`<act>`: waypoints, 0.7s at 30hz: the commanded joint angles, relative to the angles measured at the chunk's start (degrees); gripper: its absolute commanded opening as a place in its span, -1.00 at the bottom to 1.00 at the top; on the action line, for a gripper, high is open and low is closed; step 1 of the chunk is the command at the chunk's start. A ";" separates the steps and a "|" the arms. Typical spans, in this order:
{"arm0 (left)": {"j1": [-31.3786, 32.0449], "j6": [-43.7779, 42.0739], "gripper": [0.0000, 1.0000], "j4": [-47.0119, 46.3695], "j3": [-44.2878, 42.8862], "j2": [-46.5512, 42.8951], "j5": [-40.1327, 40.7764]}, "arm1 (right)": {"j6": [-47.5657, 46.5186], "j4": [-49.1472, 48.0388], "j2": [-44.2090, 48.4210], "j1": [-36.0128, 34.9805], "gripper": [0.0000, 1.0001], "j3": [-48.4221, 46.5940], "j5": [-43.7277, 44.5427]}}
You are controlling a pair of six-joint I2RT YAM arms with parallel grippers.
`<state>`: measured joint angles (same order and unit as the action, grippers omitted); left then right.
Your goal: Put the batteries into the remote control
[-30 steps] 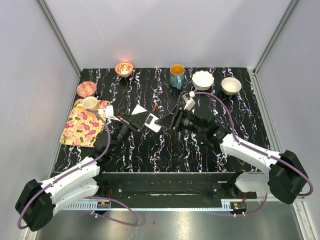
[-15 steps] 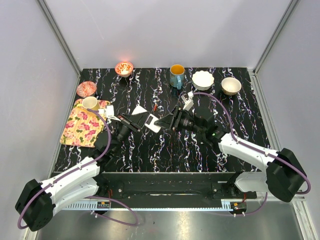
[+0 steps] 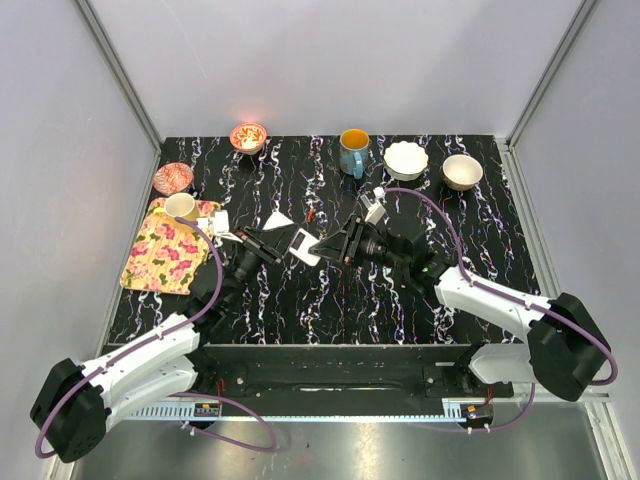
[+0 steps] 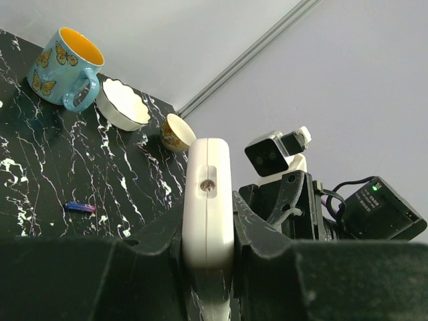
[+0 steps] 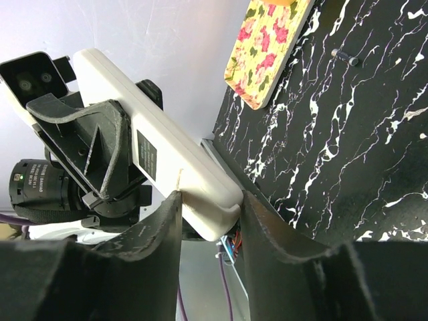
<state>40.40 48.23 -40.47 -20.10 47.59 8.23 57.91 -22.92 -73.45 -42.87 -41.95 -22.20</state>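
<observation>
Top overhead; wrists close, sharing remote control (image 4: 208, 200).

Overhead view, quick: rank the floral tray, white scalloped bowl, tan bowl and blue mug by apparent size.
Largest: floral tray, by far.
Next: white scalloped bowl, narrowly.
Last: tan bowl and blue mug, too alike to rank.

The table (image 3: 300, 300) is black marble with white veins, and the remote control (image 4: 207, 200) is plain white (a small dark label shows on one face). The mug (image 4: 63, 60) is light blue with orange butterflies and a yellow-orange inside, while the tray (image 3: 165, 250) is yellow with pink flowers. The scalloped bowl (image 4: 122, 107) is white, and the lone battery (image 4: 80, 207) is blue with a red end.
</observation>
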 commanded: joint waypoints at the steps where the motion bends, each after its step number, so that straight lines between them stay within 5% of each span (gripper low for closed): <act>1: 0.12 -0.68 -1.00 -4.18 -2.49 -1.19 1.00 | 1.15 -3.45 -0.73 0.07 -0.24 0.91 -1.53; 12: 0.12 0.29 -1.00 -3.74 -2.49 -0.66 0.56 | 1.59 -3.63 -0.55 0.16 -0.31 1.09 -1.62; 17: 0.12 0.73 -1.00 -3.65 -1.09 -0.75 1.52 | 1.59 -2.49 0.85 0.42 -0.78 0.47 -2.06; 21: 0.03 0.82 -1.00 -3.48 -0.12 -1.01 2.84 | 1.42 -1.43 1.64 0.68 -0.90 0.21 -3.29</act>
<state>40.29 49.30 -40.40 -20.10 47.24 9.30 59.90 -25.26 -73.67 -42.24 -40.99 -23.66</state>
